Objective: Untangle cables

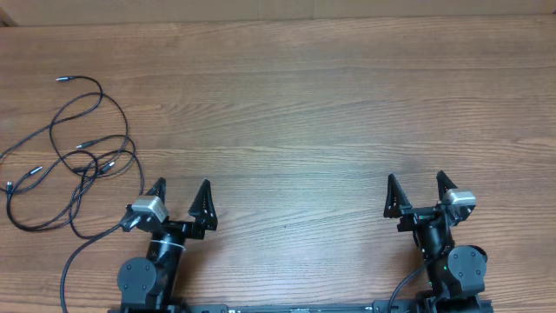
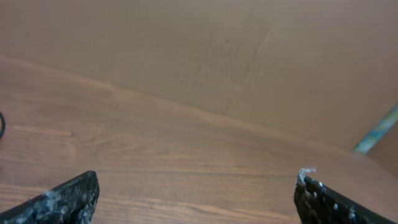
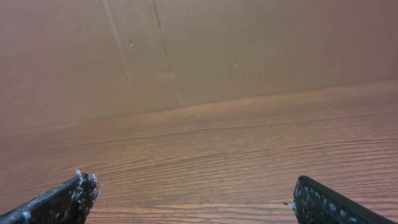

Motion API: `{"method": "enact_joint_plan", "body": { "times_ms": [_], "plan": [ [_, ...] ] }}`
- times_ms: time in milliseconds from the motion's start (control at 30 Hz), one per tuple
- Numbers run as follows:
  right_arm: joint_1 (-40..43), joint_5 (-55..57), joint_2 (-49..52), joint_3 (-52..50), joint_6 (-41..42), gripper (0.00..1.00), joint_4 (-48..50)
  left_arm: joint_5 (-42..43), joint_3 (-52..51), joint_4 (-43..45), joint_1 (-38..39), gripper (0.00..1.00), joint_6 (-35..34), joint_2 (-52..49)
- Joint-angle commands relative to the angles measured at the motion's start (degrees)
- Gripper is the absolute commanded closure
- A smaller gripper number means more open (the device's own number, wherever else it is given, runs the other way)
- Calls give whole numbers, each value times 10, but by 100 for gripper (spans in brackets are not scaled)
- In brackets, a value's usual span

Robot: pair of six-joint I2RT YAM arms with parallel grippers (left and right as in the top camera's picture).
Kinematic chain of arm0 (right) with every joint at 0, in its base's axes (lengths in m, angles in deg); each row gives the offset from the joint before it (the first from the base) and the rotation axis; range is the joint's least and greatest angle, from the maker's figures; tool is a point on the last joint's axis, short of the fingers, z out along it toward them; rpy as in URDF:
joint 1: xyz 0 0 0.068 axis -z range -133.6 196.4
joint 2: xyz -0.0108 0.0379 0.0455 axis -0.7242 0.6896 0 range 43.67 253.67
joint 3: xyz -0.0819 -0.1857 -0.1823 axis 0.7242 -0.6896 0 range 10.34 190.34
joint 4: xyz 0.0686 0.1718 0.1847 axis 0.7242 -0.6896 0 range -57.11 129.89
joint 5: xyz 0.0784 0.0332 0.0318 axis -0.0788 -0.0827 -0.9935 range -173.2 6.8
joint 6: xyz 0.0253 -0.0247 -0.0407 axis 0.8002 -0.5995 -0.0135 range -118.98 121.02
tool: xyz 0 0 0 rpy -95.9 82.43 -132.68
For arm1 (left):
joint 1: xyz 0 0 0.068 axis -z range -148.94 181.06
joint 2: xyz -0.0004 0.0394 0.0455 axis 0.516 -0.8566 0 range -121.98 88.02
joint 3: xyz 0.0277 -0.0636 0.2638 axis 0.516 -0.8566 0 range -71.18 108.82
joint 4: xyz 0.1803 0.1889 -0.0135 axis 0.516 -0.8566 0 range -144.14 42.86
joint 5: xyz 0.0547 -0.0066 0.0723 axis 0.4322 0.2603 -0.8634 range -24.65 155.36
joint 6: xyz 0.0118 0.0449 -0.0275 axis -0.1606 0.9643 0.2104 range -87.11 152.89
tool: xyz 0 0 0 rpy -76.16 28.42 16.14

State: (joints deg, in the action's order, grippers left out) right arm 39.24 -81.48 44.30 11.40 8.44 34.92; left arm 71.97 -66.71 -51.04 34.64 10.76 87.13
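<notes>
- Jaws on both arms stand wide apart with nothing between them: the left gripper and the right gripper hover empty by the robot-side edge of the brown wood-grain tabletop, and each wrist view shows only bare wood between the fingers
- Several thin black flexible cables lie in one loose tangle by the left edge of the tabletop, just beyond and to the left of the left gripper and well apart from the right one
- Crossings crowd together in the middle of the tangle; wider single loops spread toward the left edge and the far left corner
- Small silver-tipped plug ends show at several loose tips, one lying clear toward the far left corner
- Likely handling: very light, limp and thin, so a lifted cord should sag and drag its neighbours along; the smooth sheath may slip through a weak pinch, and hard pulling would probably tighten the crossings
- Best hold, as I judge it: a free end just behind its plug, or a lone outer loop, with the other arm pinning the cluster
- One strand runs to the robot-side edge beside the left arm; whether it belongs to the tangle or to the arm I cannot tell
</notes>
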Motion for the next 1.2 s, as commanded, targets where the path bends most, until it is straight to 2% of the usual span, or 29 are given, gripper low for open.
{"method": "enact_joint_plan", "body": {
  "times_ms": [0,133,267,467,567,1167],
  "plan": [
    [1,-1,-5,-6,-2,0,3,0,-42,72,-8,0,39,7],
    [1,-1,-5,-6,-2,0,3,-11,-42,104,-8,1,125,7],
    [1,-1,-5,-6,-2,0,3,-10,-42,92,-8,1,183,7],
    [1,-1,-5,-6,-2,0,3,-21,-42,-3,-8,0,196,7],
    [1,-1,-5,-6,-2,0,3,-22,-42,-3,-9,0,218,7],
    [1,-1,-5,-6,-2,0,3,-24,-42,-2,-9,0,217,6]
  ]
}}
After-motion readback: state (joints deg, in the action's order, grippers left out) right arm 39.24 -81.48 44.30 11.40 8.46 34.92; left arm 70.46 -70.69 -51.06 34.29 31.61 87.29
